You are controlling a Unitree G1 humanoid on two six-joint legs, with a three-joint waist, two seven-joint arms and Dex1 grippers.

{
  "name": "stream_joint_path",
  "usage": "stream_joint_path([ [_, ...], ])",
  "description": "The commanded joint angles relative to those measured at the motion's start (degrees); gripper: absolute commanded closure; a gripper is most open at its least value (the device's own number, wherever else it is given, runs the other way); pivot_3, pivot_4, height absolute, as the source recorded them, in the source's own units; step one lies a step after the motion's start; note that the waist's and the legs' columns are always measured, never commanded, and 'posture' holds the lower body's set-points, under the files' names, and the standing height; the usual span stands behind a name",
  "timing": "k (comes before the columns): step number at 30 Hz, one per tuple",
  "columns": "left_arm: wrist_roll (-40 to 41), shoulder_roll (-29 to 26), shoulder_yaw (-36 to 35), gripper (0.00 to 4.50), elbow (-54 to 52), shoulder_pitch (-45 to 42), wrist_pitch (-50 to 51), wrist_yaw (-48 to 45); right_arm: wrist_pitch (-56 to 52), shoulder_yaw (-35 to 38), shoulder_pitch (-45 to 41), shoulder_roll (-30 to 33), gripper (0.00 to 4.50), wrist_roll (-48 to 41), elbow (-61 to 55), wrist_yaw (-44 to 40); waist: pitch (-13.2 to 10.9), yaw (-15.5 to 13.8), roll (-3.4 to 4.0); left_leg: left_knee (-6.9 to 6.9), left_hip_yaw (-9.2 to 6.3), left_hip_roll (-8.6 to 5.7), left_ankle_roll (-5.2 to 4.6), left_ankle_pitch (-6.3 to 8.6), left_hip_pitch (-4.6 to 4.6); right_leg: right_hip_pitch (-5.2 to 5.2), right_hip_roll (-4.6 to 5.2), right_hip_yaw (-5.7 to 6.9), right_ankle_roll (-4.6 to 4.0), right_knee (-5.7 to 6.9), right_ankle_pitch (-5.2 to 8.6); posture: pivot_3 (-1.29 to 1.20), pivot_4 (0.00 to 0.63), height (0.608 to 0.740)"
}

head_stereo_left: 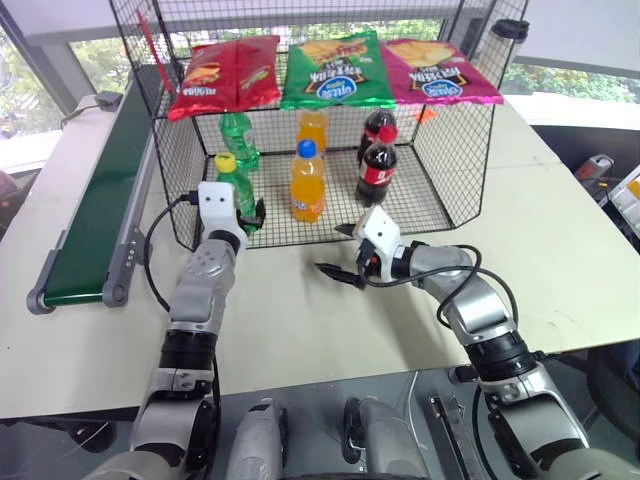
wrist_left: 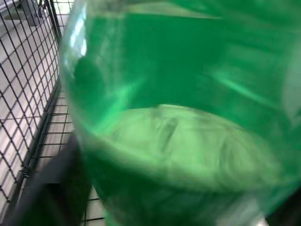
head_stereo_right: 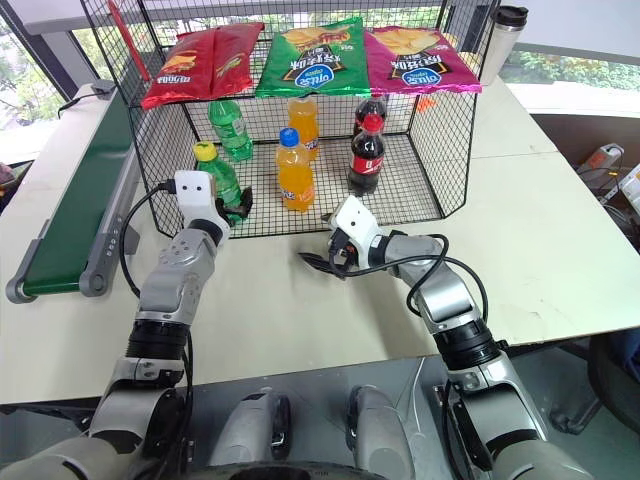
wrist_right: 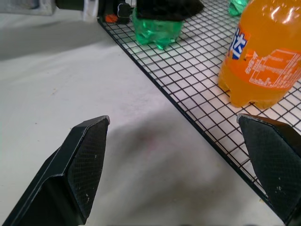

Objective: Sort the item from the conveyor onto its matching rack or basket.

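1. The green bottle point(head_stereo_left: 236, 182) stands upright on the cage point(head_stereo_left: 420, 200) floor, left of frame centre; I judge placing nearly done.
2. My left gripper point(head_stereo_left: 252, 211) flanks it, whether clamped or loosened I cannot tell; right gripper point(head_stereo_left: 335, 250) spread.
3. Next: withdraw without tipping it.

Green yellow-capped bottle point(head_stereo_right: 219, 180) stands upright on black wire-mesh cage point(head_stereo_right: 400, 195) floor, front-left corner

1. The two head eyes look forward and down from above, over the white table point(head_stereo_left: 300, 330) to the black wire cage point(head_stereo_left: 455, 175) at twelve o'clock.
2. The left wrist camera sits pressed close to the green bottle point(wrist_left: 178, 117).
3. The right wrist camera looks low along the table; like the head views it takes in the cage's front edge and the orange bottle point(wrist_right: 263, 56).
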State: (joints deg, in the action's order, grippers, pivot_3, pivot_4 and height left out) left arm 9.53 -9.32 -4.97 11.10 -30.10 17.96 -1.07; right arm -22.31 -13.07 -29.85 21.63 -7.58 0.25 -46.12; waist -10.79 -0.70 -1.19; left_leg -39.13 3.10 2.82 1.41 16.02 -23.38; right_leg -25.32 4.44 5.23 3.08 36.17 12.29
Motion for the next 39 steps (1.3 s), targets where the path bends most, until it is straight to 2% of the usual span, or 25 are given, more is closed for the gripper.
stream_joint_path([
  [1,-0.9,-0.22,-0.37,0.02,-1.52,-1.16,-1.28,-0.23,0.0,0.62,-0.13,0.55,0.0,-0.57,-2.46,-0.26,0.0,0.0,0.0,0.0,0.0,0.0,0.0,0.0,0.0,0.0,0.0,0.0,0.0,0.0,0.0,0.0,0.15,0.74],
  [5,-1.33,-0.54,-0.86,0.02,-3.44,-0.79,-0.91,0.24,-0.01,0.57,-0.16,0.52,0.0,-0.59,-2.44,-0.52,0.0,0.01,0.0,0.0,0.0,0.0,0.0,0.0,0.0,0.0,0.0,0.0,0.0,0.01,0.0,0.0,0.15,0.74],
  [17,-1.84,-3.76,-0.54,0.02,-29.49,8.4,11.61,0.18,0.6,0.16,-0.21,-0.1,0.0,-0.59,-1.58,-1.44,0.0,0.11,0.0,0.0,-0.02,0.01,0.0,0.0,0.02,0.01,0.0,0.0,0.0,0.02,0.0,0.0,0.15,0.74],
  [28,-0.03,-5.01,-2.22,0.02,-51.8,27.96,20.63,-1.51,1.33,0.3,0.08,-0.04,0.0,-0.61,-1.58,-1.81,0.0,0.09,0.0,0.0,-0.05,0.02,0.0,0.0,0.03,0.01,-0.01,-0.02,-0.02,0.02,0.01,0.0,0.15,0.74],
  [34,0.87,-4.01,-2.35,0.02,-57.35,37.97,23.25,-1.88,1.74,0.22,-0.09,-0.29,0.0,-0.84,-1.32,-2.11,0.01,0.07,0.01,-0.01,-0.07,0.01,0.0,0.0,0.05,0.02,0.0,-0.03,-0.04,0.01,0.02,0.0,0.15,0.74],
  [39,1.18,-3.35,-1.98,0.02,-57.57,40.68,23.13,-2.2,2.15,0.12,-0.14,-0.41,0.0,-0.81,-1.04,-2.48,0.0,-0.02,0.01,-0.01,-0.08,0.02,0.0,0.0,0.04,0.01,-0.01,-0.03,-0.06,0.01,0.04,0.0,0.15,0.74],
])
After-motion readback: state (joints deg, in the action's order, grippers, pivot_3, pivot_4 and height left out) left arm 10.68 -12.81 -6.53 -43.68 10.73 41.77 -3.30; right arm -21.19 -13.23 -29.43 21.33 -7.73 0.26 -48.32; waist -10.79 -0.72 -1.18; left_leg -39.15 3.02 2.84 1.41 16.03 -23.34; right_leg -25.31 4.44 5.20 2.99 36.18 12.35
